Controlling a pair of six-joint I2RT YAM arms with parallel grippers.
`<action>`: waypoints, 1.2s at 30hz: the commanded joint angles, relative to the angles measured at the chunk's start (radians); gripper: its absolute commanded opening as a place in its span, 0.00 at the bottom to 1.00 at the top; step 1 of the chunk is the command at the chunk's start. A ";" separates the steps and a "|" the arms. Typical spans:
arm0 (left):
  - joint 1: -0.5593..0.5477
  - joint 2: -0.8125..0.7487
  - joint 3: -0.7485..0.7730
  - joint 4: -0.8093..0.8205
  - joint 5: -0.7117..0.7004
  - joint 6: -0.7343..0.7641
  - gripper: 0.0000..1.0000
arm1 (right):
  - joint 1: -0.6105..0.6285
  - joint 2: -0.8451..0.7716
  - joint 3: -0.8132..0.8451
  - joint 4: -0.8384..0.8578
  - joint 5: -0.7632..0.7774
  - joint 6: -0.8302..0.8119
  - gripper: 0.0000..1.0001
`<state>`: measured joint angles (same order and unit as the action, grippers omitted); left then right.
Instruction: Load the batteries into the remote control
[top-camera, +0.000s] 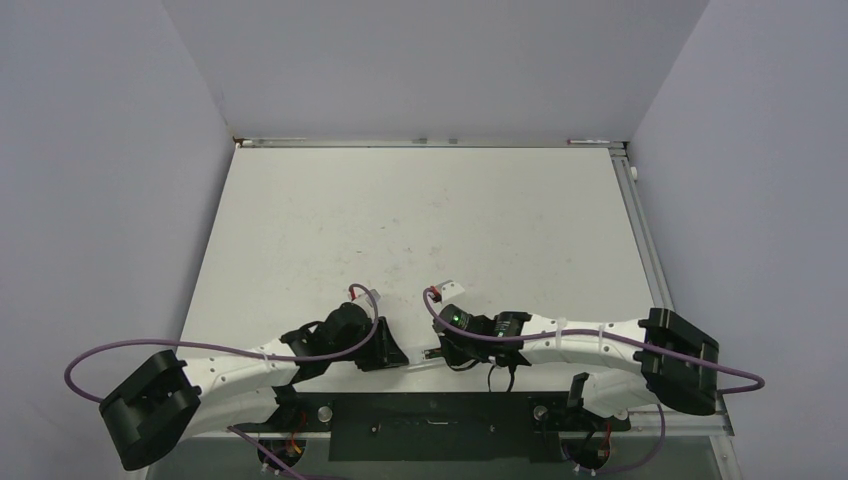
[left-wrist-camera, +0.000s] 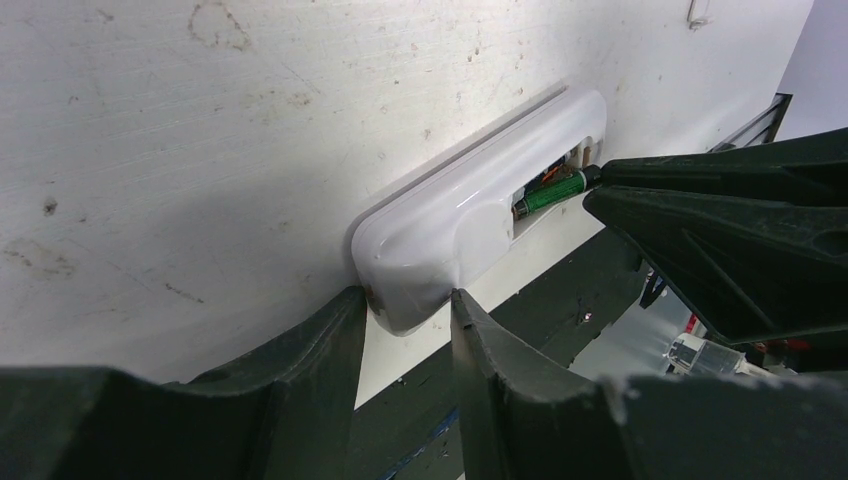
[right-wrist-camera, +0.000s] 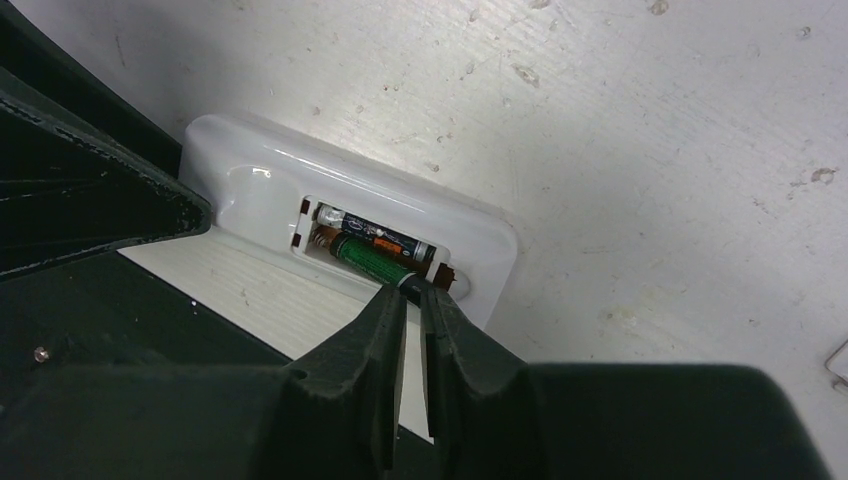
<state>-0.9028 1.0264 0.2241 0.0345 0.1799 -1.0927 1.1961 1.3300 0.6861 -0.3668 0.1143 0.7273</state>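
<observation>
**Left arm.** Reaches in low from the near edge of the table (top-camera: 420, 220), elbow folded out to the left. The left gripper (left-wrist-camera: 408, 300) points across toward the right arm, its jaws narrow and clamped on one rounded end of the remote control (left-wrist-camera: 470, 215).

**Right arm.** Mirrors it from the right side, forearm level over the near edge. The right gripper (right-wrist-camera: 412, 292) faces the left one, its jaws almost together and pinching the dark end of the green battery (right-wrist-camera: 372, 262).

**Remote control.** One, white. It lies near the table's near edge between the two grippers with its back turned up and its battery bay (right-wrist-camera: 322, 238) open.

**Batteries.** Two. The green battery sits slanted in the bay, its gripped end raised at the bay's edge. A dark labelled battery (right-wrist-camera: 375, 235) lies flat in the slot just beside it.

**Surroundings.** One black base plate (top-camera: 430, 425) lies along the near edge. A purple cable (top-camera: 200, 348) loops off each arm. Pale walls (top-camera: 420, 60) close in three sides. The tabletop is scuffed and speckled.
</observation>
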 joint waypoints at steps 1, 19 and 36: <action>-0.006 0.019 0.009 0.020 -0.010 0.014 0.34 | -0.007 0.011 0.019 0.038 -0.012 0.008 0.13; -0.006 0.040 0.019 0.031 -0.003 0.024 0.34 | 0.020 0.124 0.046 0.058 -0.088 -0.016 0.09; -0.005 0.011 0.006 0.023 -0.005 0.025 0.34 | 0.159 0.324 0.186 -0.152 0.060 -0.006 0.09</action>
<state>-0.9039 1.0454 0.2264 0.0566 0.1871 -1.0878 1.3109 1.5719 0.8867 -0.4385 0.2165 0.6895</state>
